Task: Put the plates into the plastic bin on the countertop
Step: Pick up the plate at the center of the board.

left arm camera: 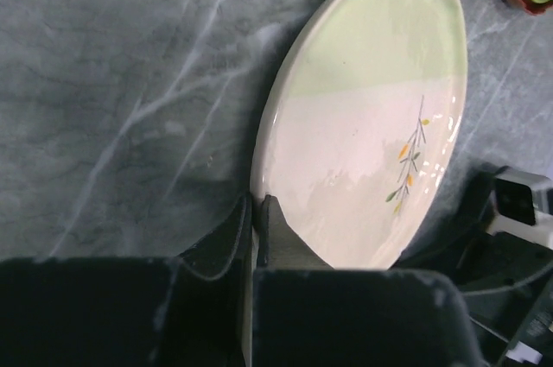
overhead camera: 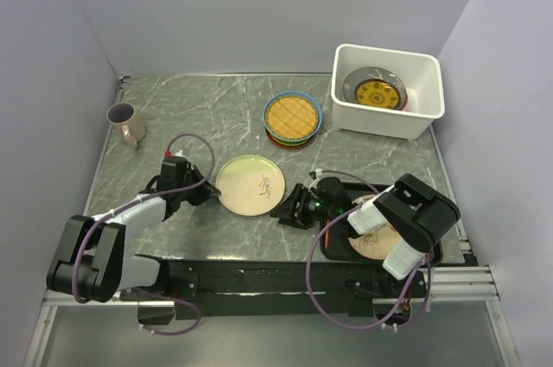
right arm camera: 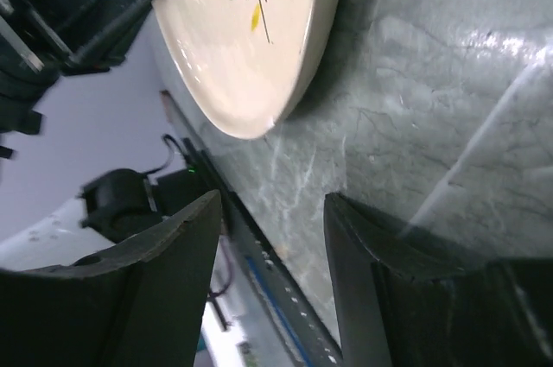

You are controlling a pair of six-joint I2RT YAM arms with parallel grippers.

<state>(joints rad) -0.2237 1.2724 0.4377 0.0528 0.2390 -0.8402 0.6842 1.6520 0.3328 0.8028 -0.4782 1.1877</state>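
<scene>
Black fingers of the left gripper (left arm camera: 256,216) fill the bottom of the left wrist view, pinched on the rim of the round yellow-green and cream plate with a leafy sprig (left arm camera: 367,117). That plate sits over the grey-green marble-look countertop (overhead camera: 190,99), well apart from the white rectangular plastic bin (overhead camera: 384,118), on the bin's arm-base side and off to its left. The right gripper (right arm camera: 272,220) has its 2 fingers spread wide just short of the plate's opposite rim, holding nothing. 1 dark plate with a yellow centre (overhead camera: 378,93) already lies in the bin. A stack topped by a yellow lattice plate with a blue rim (overhead camera: 293,115) waits just left of the bin. The step in hand looks like a pick-up, perhaps a handover. Next, the right fingers would need to slide over the rim and close before the left lets go.
</scene>
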